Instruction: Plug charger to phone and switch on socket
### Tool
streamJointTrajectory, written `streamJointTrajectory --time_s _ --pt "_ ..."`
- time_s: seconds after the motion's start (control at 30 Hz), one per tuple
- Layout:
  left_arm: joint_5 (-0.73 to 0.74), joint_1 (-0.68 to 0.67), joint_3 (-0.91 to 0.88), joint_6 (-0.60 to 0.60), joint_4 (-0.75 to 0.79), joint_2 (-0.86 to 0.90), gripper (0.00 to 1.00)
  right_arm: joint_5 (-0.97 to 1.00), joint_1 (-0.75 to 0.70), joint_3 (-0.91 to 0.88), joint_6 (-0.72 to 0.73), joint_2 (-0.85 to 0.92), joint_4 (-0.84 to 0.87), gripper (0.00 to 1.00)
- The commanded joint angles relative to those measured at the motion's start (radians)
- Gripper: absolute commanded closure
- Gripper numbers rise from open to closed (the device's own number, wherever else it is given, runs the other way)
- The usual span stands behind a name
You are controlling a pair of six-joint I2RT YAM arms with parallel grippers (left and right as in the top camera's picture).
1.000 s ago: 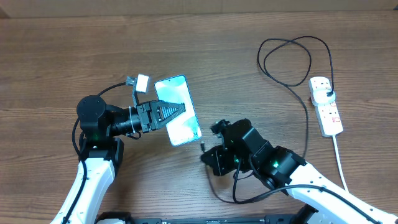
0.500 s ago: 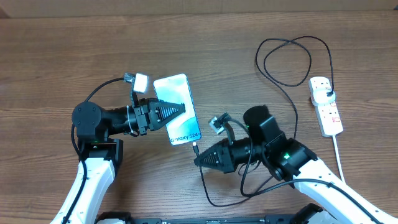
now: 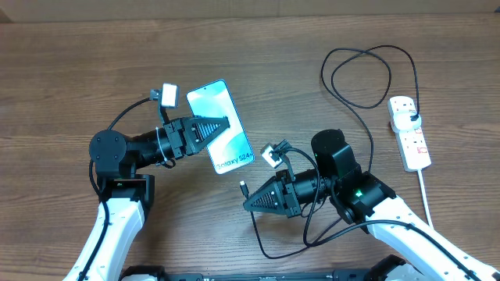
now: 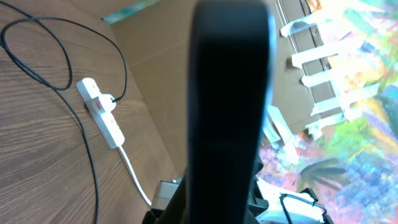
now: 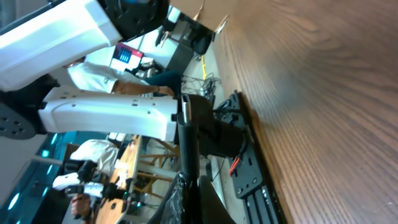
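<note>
Currently left gripper clamps slim blue-screened phone; right gripper pinches thin black charger cable; tip, flexing beyond jaws, may enter skewed.

A brown wooden table is spreading beneath me, its grain running from nine o'clock to three o'clock in the overhead view. At twelve o'clock a cardboard strip is lining the far edge.

In my left wrist view a cardboard sheet is standing behind the table at ten o'clock. White tape strips are crossing at two o'clock, and a brightly coloured picture is glowing at three o'clock.

In my right wrist view a black rail with holes is lying along the table's edge at five o'clock, with a red wire touching it. A person in white is sitting at eight o'clock, blurred, and a small pink-and-blue screen is showing at ten o'clock.
</note>
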Motion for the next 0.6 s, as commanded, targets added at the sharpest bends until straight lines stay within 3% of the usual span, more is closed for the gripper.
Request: streamJointTrajectory --time_s 0.0,0.57 --pt "-0.005 -0.005 0.006 -0.017 0.005 -0.006 0.96 -0.043 -0.003 -0.007 -0.013 0.002 0.016 0.96" --pt "0.08 -0.007 0.005 0.026 -0.002 -0.006 0.96 -0.005 -0.014 -0.005 -0.01 0.002 0.08 0.96"
